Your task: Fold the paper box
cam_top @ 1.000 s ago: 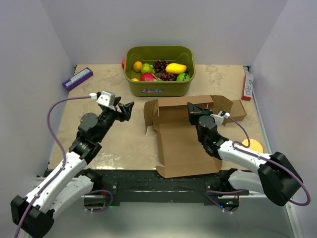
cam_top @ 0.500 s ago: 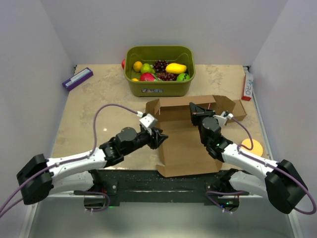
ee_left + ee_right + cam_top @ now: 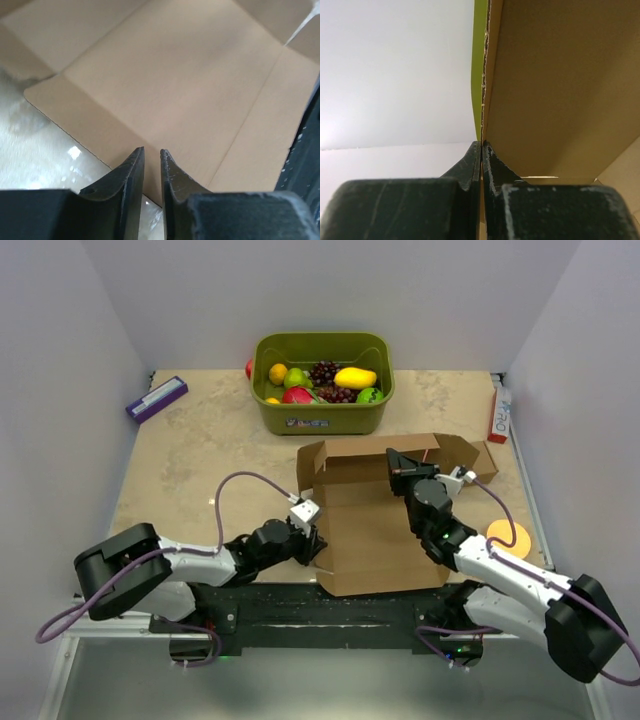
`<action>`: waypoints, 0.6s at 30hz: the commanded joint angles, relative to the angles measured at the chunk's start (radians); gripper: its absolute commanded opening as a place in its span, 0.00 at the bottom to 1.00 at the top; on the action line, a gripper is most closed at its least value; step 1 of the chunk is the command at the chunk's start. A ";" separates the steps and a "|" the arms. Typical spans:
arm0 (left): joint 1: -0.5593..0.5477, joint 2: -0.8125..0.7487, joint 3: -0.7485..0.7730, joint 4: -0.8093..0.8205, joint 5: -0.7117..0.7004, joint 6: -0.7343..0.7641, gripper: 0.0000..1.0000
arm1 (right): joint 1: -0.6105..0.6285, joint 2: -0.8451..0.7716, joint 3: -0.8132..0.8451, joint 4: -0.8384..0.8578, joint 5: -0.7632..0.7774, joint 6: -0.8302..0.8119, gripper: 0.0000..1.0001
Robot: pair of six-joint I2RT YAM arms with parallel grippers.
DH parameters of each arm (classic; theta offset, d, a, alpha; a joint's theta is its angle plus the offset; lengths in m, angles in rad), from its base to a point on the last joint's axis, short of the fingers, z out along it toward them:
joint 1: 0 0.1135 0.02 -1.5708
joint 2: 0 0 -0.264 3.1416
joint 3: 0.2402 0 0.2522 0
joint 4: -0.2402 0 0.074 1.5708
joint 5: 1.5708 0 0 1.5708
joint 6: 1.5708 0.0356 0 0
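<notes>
The paper box lies open at centre right, its front panel flat and its back wall raised. My right gripper is shut on the top edge of that back wall; in the right wrist view the cardboard edge runs up from between the fingers. My left gripper is low at the left edge of the flat panel. In the left wrist view its jaws stand a narrow slit apart with nothing between them, over the panel's edge.
A green bin of fruit stands just behind the box. A purple block lies at the far left, a red and white packet at the right edge, and an orange disc near my right arm.
My left arm has swung from the left middle of the table down and right to the box's left front edge. My right gripper has kept its hold on the back wall.
</notes>
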 commanded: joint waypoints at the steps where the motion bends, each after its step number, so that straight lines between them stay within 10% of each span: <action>1: -0.006 0.013 -0.048 0.108 -0.075 -0.070 0.22 | -0.002 -0.027 -0.010 -0.002 0.059 -0.023 0.00; 18: -0.008 -0.022 0.000 0.004 -0.253 -0.213 0.19 | -0.002 -0.088 -0.033 -0.048 0.059 -0.038 0.00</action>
